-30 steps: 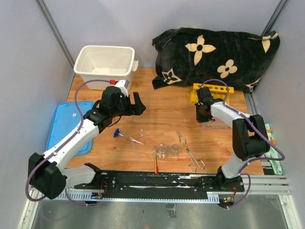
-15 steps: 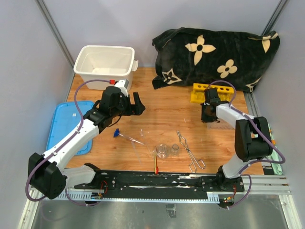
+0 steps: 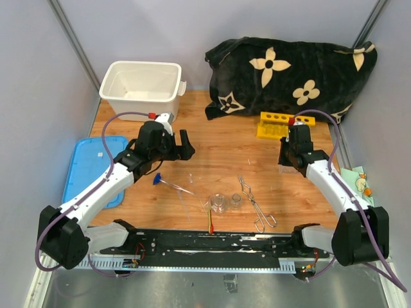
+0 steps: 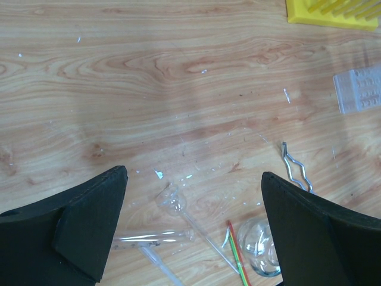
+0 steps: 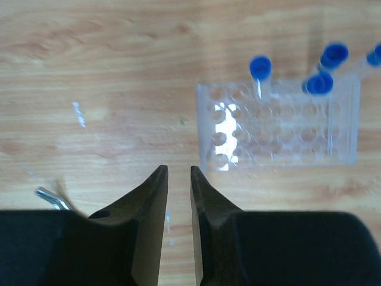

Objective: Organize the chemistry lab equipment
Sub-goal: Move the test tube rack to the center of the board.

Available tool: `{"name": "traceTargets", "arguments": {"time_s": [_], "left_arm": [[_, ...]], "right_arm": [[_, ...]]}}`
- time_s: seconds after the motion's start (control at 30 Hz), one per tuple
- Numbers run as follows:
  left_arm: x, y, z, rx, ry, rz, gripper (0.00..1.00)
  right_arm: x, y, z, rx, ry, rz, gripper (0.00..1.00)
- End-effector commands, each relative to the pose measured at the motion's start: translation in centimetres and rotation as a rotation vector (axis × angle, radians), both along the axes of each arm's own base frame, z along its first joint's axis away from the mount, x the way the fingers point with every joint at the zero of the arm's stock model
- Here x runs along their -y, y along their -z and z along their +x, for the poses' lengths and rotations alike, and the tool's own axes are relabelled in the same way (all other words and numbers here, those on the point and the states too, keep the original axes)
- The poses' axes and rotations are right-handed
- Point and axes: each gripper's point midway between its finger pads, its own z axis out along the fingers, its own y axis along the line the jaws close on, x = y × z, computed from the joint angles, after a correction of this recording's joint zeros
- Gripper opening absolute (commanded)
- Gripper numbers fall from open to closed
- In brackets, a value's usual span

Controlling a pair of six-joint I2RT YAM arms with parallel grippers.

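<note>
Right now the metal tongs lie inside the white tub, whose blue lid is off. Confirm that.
Wrong: the metal tongs lie on the wooden table near the small glass beakers, not inside the white tub; the top external view shows it. The blue lid is indeed off the tub.

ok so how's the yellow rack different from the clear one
The yellow rack is opaque, the clear rack see-through. The yellow rack has one row of a few large holes; the clear rack has a grid of many small wells. Blue-capped tubes stand in the clear rack, while the yellow rack's visible holes look empty. Both sit on the wooden table.
</note>
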Motion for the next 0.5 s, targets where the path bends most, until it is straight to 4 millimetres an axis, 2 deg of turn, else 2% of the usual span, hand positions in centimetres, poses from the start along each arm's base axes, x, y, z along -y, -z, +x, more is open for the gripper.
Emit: {"name": "traceTargets", "arguments": {"time_s": [0.0,0.2,0.33,0.47], "left_arm": [[0.2,-1.6,1.0,0.048,-0.021,-0.017,0.99],[0.2,-3.3,2.3,0.071,-0.033,0.008,0.99],[0.3,-4.0,2.6,0.083,-0.030,0.008,0.99],[0.3,-3.8,2.6,0.078,-0.033,0.009,0.99]], "right_arm": [[2.7,3.5,-3.9,-0.145,0.127,-0.086,0.22],[4.0,5.8,-4.9,-0.213,0.201,-0.118,0.21],[4.5,6.1,-4.9,-0.213,0.227,-0.124,0.21],[5.7,6.6,-5.5,-0.252,0.271,-0.150,0.21]]}}
